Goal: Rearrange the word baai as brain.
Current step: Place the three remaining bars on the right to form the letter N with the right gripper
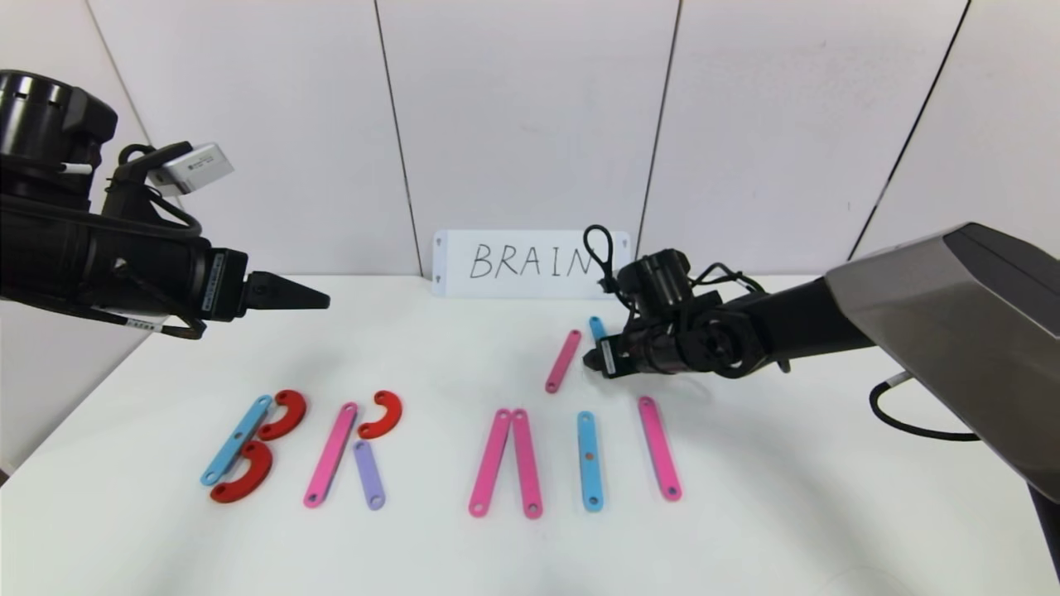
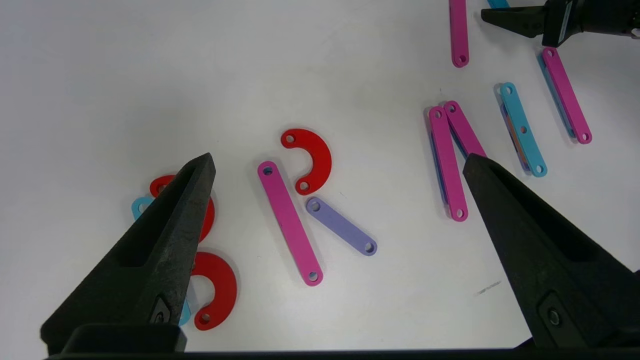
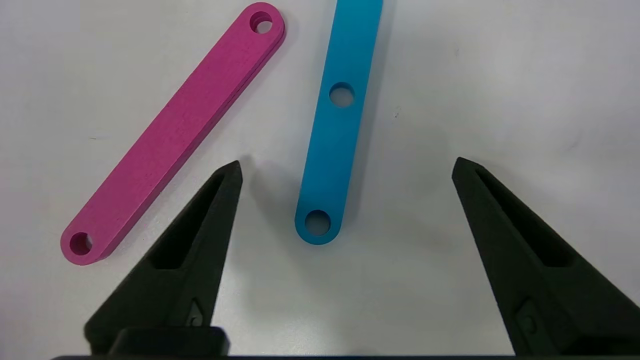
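Flat coloured pieces lie in a row on the white table. A blue strip (image 1: 236, 439) with two red curves (image 1: 283, 414) makes B. A pink strip (image 1: 330, 454), a red curve (image 1: 382, 414) and a purple strip (image 1: 368, 473) make R. Two pink strips (image 1: 490, 462) lean together, then come a blue strip (image 1: 589, 460) and a pink strip (image 1: 659, 447). My right gripper (image 1: 590, 360) (image 3: 347, 167) is open and low over the table, with the near end of a loose blue strip (image 3: 335, 130) between its fingers, untouched. A loose pink strip (image 3: 175, 130) lies beside it.
The white card (image 1: 530, 263) with handwritten "BRAIN" stands against the back wall. My left gripper (image 1: 319, 298) (image 2: 339, 159) is open and empty, held high over the table's left side above the B and R. The table's front strip is bare.
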Robot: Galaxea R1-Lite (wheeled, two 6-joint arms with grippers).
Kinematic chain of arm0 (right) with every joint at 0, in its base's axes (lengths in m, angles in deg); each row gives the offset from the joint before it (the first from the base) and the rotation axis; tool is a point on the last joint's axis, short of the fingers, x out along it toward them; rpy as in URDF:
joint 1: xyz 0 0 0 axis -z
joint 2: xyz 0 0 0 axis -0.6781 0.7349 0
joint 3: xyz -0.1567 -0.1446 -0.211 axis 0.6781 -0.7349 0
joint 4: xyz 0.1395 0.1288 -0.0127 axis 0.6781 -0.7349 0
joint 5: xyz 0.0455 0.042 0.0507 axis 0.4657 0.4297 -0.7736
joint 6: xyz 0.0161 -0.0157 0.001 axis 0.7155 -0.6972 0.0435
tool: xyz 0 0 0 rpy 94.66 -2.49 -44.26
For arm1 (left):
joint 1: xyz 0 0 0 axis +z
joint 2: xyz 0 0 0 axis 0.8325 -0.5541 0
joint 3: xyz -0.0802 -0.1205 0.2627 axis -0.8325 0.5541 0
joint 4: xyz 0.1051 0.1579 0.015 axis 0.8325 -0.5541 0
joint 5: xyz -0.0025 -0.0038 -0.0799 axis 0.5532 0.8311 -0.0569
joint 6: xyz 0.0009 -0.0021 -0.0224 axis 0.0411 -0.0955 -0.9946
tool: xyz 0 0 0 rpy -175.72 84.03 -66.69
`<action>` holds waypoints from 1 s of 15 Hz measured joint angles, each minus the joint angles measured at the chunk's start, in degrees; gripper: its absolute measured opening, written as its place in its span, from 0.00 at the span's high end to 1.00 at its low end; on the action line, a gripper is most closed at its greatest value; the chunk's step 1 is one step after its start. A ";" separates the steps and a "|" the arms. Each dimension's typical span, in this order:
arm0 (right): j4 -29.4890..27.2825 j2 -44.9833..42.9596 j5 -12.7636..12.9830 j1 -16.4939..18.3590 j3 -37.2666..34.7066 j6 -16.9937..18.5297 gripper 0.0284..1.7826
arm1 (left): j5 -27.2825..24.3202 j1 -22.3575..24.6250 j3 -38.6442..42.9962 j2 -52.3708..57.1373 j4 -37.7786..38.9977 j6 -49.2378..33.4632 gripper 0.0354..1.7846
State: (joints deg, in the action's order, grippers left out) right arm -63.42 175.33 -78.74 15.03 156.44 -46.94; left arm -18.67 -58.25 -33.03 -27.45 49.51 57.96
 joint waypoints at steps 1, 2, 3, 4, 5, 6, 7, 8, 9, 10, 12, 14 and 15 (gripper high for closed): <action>0.00 0.13 0.00 -0.05 0.11 0.07 0.29 | 0.00 -0.05 0.00 0.00 0.00 0.02 0.03; 0.05 0.28 0.00 -0.07 0.28 0.09 0.38 | 0.00 -0.11 0.00 -0.02 0.00 0.02 0.03; 0.05 0.48 0.00 -0.07 0.55 0.09 0.50 | 0.00 -0.16 0.00 -0.02 0.00 0.00 0.03; 0.05 0.77 -0.02 -0.05 0.89 0.13 0.60 | -0.02 -0.18 0.00 -0.02 0.00 0.00 0.03; 0.05 1.07 -0.05 0.00 1.22 0.16 0.70 | -0.02 -0.21 0.00 -0.05 0.00 0.00 0.03; 0.05 1.40 -0.06 0.00 1.50 0.18 0.77 | -0.02 -0.24 0.00 -0.07 0.00 0.00 0.03; 0.09 1.62 -0.06 -0.07 1.74 0.20 0.84 | -0.02 -0.27 0.00 -0.07 0.00 0.02 0.03; 0.13 1.79 -0.05 -0.11 1.88 0.20 0.86 | 0.00 -0.29 0.00 -0.07 0.00 0.00 0.03; 0.16 1.93 -0.05 -0.22 1.91 0.24 0.86 | 0.00 -0.29 0.00 -0.07 0.00 0.02 0.03; 0.16 1.99 -0.05 -0.22 1.96 0.33 0.86 | -0.02 -0.29 0.00 -0.07 0.00 0.00 0.03; -0.05 1.96 -0.05 -0.30 1.96 0.38 0.86 | -0.02 -0.29 0.00 -0.07 0.00 0.00 0.03; -0.57 1.60 -0.06 -0.40 1.77 0.44 0.86 | -0.02 -0.30 0.00 -0.05 0.00 0.02 0.03; -0.83 1.27 -0.09 -0.41 1.63 0.44 0.86 | -0.02 -0.30 0.00 -0.05 0.00 0.05 0.03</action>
State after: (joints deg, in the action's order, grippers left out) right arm -64.25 176.59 -78.83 14.61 158.07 -46.50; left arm -18.70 -58.56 -33.03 -27.50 49.51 58.01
